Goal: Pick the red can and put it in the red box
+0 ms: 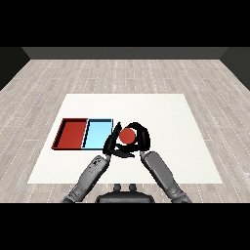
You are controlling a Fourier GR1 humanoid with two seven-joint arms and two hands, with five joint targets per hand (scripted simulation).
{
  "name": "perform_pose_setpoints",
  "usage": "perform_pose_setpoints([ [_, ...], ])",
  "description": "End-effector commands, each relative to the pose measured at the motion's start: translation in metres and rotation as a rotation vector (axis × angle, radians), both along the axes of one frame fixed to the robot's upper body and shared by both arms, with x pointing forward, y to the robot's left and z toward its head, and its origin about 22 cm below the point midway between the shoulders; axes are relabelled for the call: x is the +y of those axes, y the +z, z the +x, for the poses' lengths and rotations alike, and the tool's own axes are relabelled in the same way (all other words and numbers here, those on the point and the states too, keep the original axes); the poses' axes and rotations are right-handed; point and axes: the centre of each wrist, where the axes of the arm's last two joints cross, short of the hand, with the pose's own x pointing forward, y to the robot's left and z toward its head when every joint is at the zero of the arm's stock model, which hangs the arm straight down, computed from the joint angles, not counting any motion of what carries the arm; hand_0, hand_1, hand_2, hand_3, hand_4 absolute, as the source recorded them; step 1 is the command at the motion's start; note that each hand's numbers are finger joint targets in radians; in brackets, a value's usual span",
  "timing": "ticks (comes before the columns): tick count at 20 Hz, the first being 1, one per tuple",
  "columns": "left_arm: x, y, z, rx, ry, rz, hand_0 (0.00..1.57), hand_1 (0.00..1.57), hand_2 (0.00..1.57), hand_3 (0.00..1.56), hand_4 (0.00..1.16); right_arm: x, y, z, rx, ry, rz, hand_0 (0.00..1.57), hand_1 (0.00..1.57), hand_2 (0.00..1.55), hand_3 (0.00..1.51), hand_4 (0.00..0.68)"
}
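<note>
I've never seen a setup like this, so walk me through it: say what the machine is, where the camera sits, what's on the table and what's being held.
This is a humanoid robot seen from its own head, looking down across a white table. Two grey forearms enter from the lower corners, each ending in a black hand. A red tray and a light blue tray lie side by side. The right hand curls round a red can, just right of the blue tray. The left hand is close beside the can; its grip is unclear.

White table [185,146] on grey plank floor [127,73], dark wall [125,52] behind.
</note>
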Motion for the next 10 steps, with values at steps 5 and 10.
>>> perform_pose_setpoints([
  [5,-0.014,0.000,0.008,0.011,-0.007,-0.010,0.00,0.00,0.00,0.00,0.00,0.020,0.007,-0.015,0.009,0.048,0.040,1.51,1.51,1.45,1.41,0.654],
  [10,-0.013,-0.009,-0.002,0.037,-0.045,-0.044,0.00,0.00,0.00,0.00,0.00,0.028,0.024,-0.007,0.005,0.056,0.059,1.51,1.51,1.46,1.42,0.656],
])
